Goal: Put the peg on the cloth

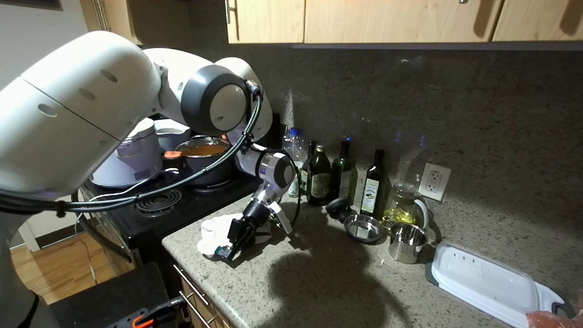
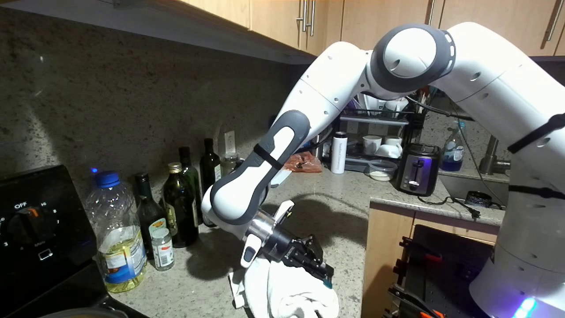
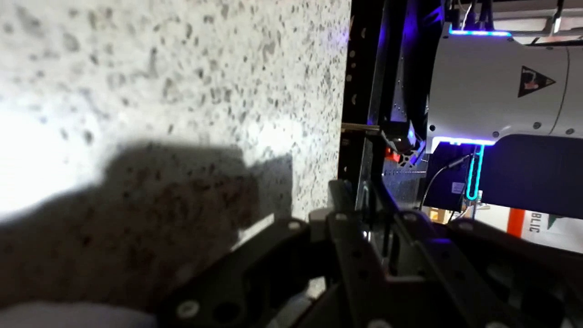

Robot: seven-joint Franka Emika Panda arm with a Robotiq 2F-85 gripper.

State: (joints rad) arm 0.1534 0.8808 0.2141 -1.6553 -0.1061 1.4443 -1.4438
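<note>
On the speckled counter [image 1: 248, 284], near its corner beside the black stove [image 1: 207, 200], the white cloth [image 1: 215, 234] lies bunched in soft folds. The black gripper [image 1: 227, 254] slants down across it in both exterior views, its fingers drawn together; whether the tips touch the fabric I cannot tell. A small teal patch [image 2: 327, 283] shows at the fingertips, but I cannot tell whether it belongs to the peg, which is too small to make out for certain, nor whether anything is pinched. Behind the cloth, dark glass bottles [image 1: 320, 177] stand along the backsplash [image 1: 460, 114], with a blue-capped plastic bottle [image 2: 119, 238] and a small jar [image 2: 162, 248] at the stove end. Farther along the counter sit a steel bowl [image 1: 363, 229], a steel cup [image 1: 406, 248], a glass pitcher [image 1: 403, 209] of yellow liquid and a white tray [image 1: 478, 297]. Well apart stands a black toaster [image 2: 418, 170].
</note>
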